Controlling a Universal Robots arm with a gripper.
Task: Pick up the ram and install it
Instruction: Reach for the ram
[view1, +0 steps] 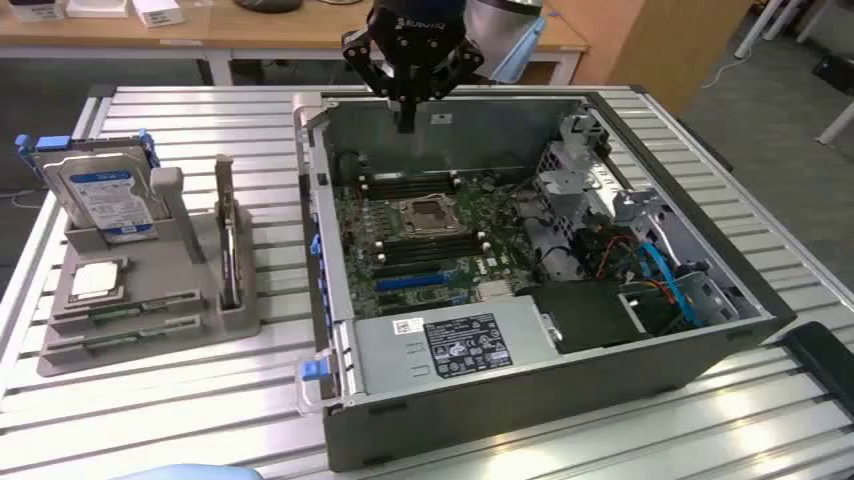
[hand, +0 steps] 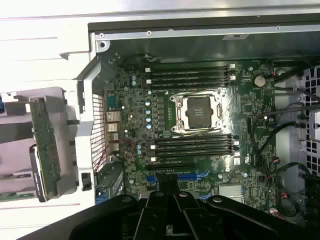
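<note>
- Plainly, in the exterior view, the claw (view1: 406, 122) hangs over the far side of the open computer case (view1: 534, 410). Its fingers are pressed together with nothing between them.
- The ram (view1: 127, 308) lies flat in the near end of the grey holder (view1: 147, 260), which stands on the slatted worktop (view1: 200, 420) at the exterior view's left, well apart from the claw.
- A second stick (view1: 123, 338) of the same kind lies just beside the ram, a little nearer the holder's front edge.
- The same holder carries the blue-labelled hard drive (view1: 100, 195) standing upright and the square CPU chip (view1: 94, 282) lying between the drive and the sticks.
- In the wrist view, the claw (hand: 169, 196) looks down on the motherboard (hand: 125, 115) inside the case.
- The memory slots (hand: 190, 75) above the CPU socket (hand: 196, 112) and the matching bank (hand: 192, 146) on its other side are all bare, with no green stick seated in any of them.
- By my reading, nothing of the task is done: the ram is not picked up and no slot is filled, so both the pick-up and the installation are left.
</note>
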